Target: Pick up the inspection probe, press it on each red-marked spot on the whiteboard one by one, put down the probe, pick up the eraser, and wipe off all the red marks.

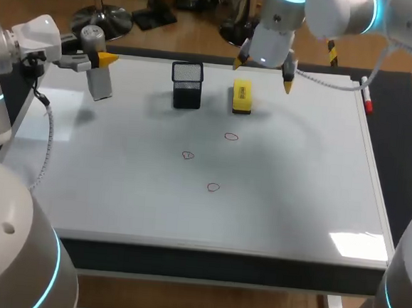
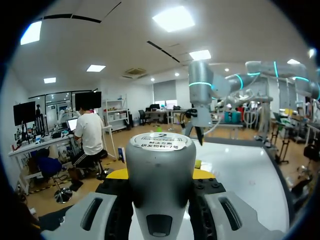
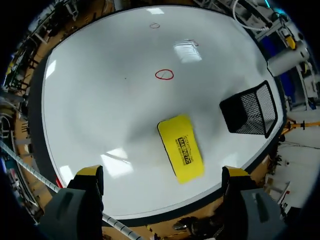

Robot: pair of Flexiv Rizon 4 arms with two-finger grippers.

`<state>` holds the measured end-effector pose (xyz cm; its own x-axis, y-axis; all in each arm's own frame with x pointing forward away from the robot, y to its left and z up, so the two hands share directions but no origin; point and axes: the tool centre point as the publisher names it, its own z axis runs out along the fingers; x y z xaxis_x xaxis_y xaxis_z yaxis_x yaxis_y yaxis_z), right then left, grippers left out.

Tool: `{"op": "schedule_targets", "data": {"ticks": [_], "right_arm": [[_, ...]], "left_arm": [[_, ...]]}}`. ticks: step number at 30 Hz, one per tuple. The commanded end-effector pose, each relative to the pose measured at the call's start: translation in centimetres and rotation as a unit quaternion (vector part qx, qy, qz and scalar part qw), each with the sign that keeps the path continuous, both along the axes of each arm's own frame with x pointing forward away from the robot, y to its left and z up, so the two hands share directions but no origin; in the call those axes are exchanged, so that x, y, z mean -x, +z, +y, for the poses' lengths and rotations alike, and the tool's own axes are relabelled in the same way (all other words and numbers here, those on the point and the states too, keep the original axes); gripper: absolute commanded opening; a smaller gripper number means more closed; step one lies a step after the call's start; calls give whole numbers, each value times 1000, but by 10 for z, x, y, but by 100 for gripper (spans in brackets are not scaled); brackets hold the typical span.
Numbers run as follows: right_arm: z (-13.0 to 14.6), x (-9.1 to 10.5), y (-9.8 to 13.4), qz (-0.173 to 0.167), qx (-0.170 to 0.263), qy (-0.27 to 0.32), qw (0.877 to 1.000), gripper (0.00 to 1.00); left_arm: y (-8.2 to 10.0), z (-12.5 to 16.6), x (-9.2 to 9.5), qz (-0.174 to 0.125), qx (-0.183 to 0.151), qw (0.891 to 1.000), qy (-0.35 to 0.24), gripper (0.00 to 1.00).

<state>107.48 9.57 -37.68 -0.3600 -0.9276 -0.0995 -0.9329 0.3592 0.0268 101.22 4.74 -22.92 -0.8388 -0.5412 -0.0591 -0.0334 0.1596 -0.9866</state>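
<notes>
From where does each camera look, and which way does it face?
Head view: above and behind, facing down on the whiteboard; both arms show.
Left wrist view: along the left fingers, shut on the inspection probe, toward the right arm.
Right wrist view: down between the open right fingers at the eraser.
Head and right wrist views share eraser, mesh holder, red marks.

Glossy white arms (image 1: 331, 14) ringed with glowing cyan bands (image 1: 56, 256).

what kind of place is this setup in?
Probably a robotics lab test bench: a whiteboard laid flat as the tabletop with red marks drawn on it, a yellow eraser beside a black mesh holder, and my left gripper holding an inspection probe.
</notes>
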Motion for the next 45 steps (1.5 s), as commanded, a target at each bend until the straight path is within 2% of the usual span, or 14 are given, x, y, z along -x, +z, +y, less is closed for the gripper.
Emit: {"op": "schedule_targets", "data": {"ticks": [1,6,12,32,42,43,45], "right_arm": [[15,3,-10,-3,27,48,998,100],[25,7,-19,-5,54,92,994,100],[31,11,-30,-1,72,114,991,100],[31,-1,-50,1,62,123,990,100],[35,-1,-53,4,65,141,988,99],[35,-1,-54,5,65,143,988,47],[36,1,-54,5,62,145,987,11]], "left_arm": [[0,0,0,-2,1,1000,1,0],[0,0,0,-2,1,1000,1,0],[0,0,0,-2,1,1000,1,0],[0,0,0,-2,1,1000,1,0],[0,0,0,-2,1,1000,1,0],[0,0,0,-2,1,1000,1,0],[0,0,0,-2,1,1000,1,0]]}}
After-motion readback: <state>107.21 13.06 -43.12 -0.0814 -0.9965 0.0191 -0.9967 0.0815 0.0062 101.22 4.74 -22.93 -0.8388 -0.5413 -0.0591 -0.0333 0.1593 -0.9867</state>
